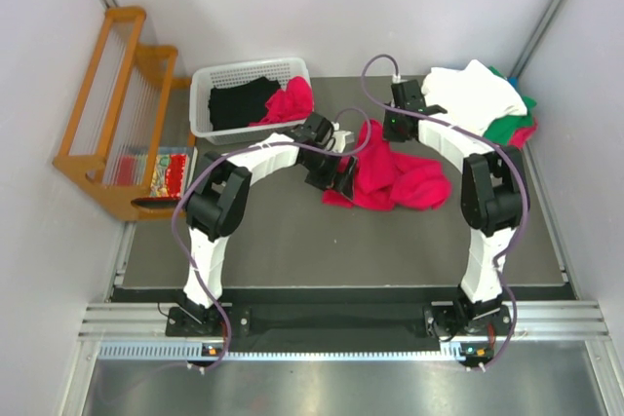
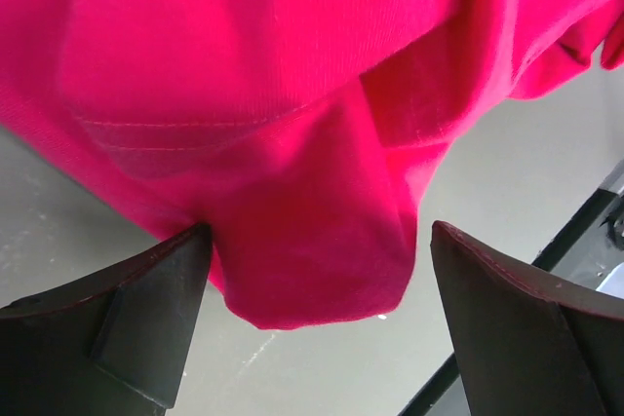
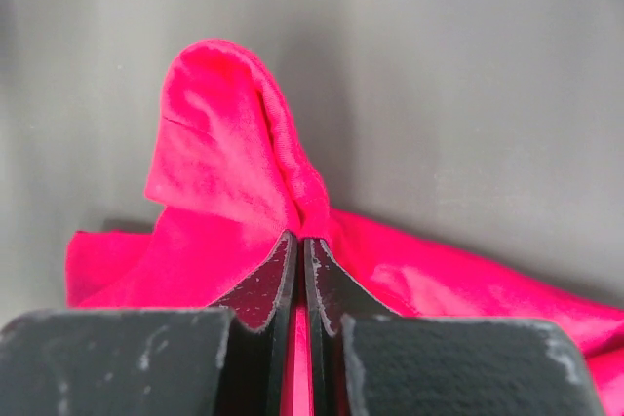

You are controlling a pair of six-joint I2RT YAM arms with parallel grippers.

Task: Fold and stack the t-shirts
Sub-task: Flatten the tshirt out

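A crimson t-shirt (image 1: 395, 180) lies crumpled in the middle of the dark table. My right gripper (image 1: 392, 130) is at its far edge, shut on a raised fold of the crimson t-shirt (image 3: 229, 143); in the right wrist view the right gripper (image 3: 301, 241) shows fabric pinched between its pads. At the shirt's left edge my left gripper (image 1: 342, 176) stands open. In the left wrist view the left gripper (image 2: 320, 231) has a hanging corner of the crimson t-shirt (image 2: 292, 143) between its wide-apart fingers, without being clamped. More t-shirts, white, green and red, lie piled (image 1: 483, 99) at the back right.
A white lattice basket (image 1: 210, 129) at the back left holds a black garment (image 1: 239, 102) and a crimson one (image 1: 291, 99). A wooden rack (image 1: 112, 109) stands off the table's left side. The table's dark front edge (image 1: 341, 291) runs above the arm bases.
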